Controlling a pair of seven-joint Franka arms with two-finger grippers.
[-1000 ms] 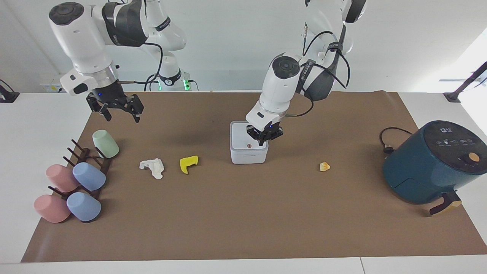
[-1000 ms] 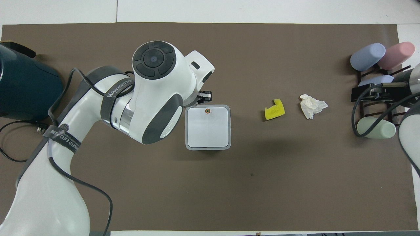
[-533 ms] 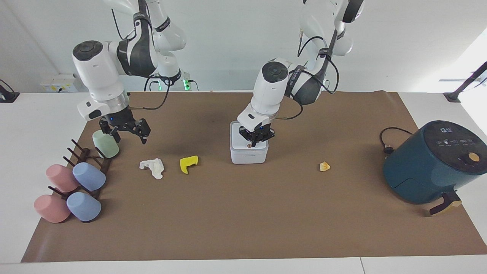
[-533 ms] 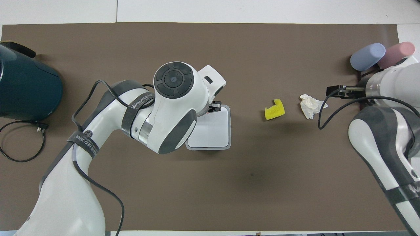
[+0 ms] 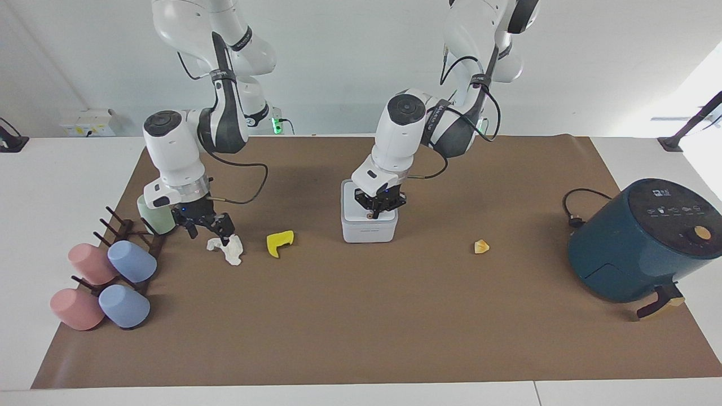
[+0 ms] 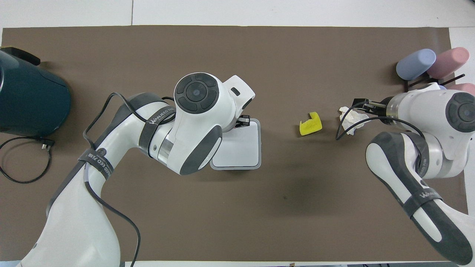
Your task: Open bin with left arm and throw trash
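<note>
1. The bin point(image 5: 369, 223) stands on the brown mat point(image 5: 361, 327) near the middle of the table, somewhat closer to the robots' edge; its flat lid point(image 6: 241, 146) is down, so nothing of its inside shows.
2. The left gripper point(image 5: 377, 212) sits on the lid's edge farthest from the robots, fingertips pinched together, down at the small orange dot point(image 5: 369, 215). It grasps nothing that can be made out.
3. The trash lies loose on the mat, none of it in the bin: a crumpled white tissue point(image 5: 230, 248) and a bent yellow piece point(image 5: 279, 242) toward the right arm's end, and a small orange-yellow chunk point(image 5: 481, 246) toward the left arm's end.
4. The right gripper point(image 5: 210, 226) is low over the tissue with its jaws spread wide, one fingertip at the tissue's edge; it has not closed on it.
5. A dark rack point(image 5: 132, 239) near the right arm's end carries pastel cups: one green point(image 5: 151, 217), two blue point(image 5: 131, 261) and two pink point(image 5: 90, 264), all tipped on their pegs.
6. A dark-teal air fryer point(image 5: 643, 239) stands at the left arm's end, drawer shut, its cord point(image 5: 575, 206) coiled beside it.
</note>
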